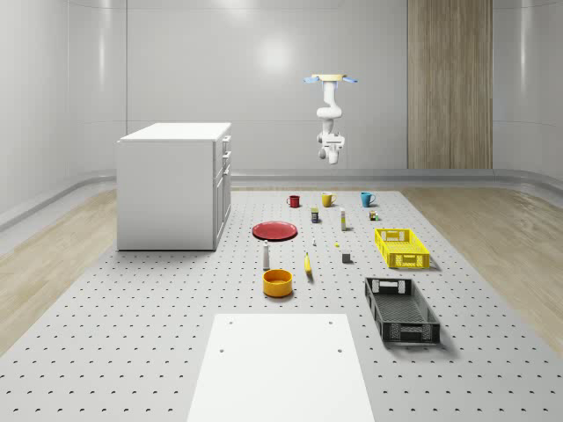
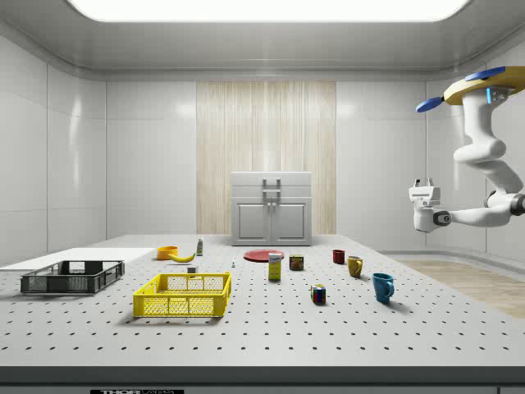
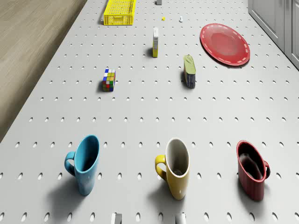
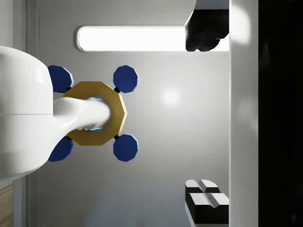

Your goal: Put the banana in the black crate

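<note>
The banana [image 1: 308, 264] lies on the pegboard table between an orange bowl [image 1: 277, 282] and the black crate [image 1: 400, 309]; in the side view the banana [image 2: 182, 257] is behind the yellow crate. The black crate [image 2: 72, 277] is empty, at the side view's left. The drone [image 1: 330, 79] hovers high at the table's far end, behind the row of mugs. Its arm hangs folded below, and the gripper [image 2: 422, 184] points upward, far from the banana. In the wrist view the gripper [image 4: 207, 116] stands open and empty, facing the drone's underside [image 4: 94, 113].
A yellow crate [image 1: 401, 247] sits beyond the black one. A red plate [image 1: 274, 230], a white cabinet [image 1: 176, 185] and a white sheet [image 1: 281, 365] share the table. Blue [image 3: 86, 163], yellow [image 3: 176, 167] and red [image 3: 252, 175] mugs and a Rubik's cube [image 3: 109, 80] lie in front of the drone.
</note>
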Available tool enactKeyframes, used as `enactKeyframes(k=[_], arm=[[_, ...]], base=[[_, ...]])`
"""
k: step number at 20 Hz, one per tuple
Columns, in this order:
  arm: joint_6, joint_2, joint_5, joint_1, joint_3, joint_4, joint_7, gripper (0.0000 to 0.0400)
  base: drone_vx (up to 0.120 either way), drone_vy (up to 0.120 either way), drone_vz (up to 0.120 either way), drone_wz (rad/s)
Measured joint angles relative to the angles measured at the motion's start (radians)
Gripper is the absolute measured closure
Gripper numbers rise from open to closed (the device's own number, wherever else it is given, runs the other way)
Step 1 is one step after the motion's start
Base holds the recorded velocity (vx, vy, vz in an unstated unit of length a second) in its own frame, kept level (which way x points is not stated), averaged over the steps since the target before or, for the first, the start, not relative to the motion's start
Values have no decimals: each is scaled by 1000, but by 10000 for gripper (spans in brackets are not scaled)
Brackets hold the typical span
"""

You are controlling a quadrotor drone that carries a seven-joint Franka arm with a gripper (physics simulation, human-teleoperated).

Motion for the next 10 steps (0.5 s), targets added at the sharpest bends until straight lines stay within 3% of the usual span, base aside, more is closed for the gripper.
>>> enactKeyframes(k=[1, 10], arm=[[-19, 1, 0, -1, 0, 21, 0, 0], [-145, 53, 2, -4, 2, 206, -2, 0]], base=[[40, -120, 0, 0], [120, -120, 0, 0]])
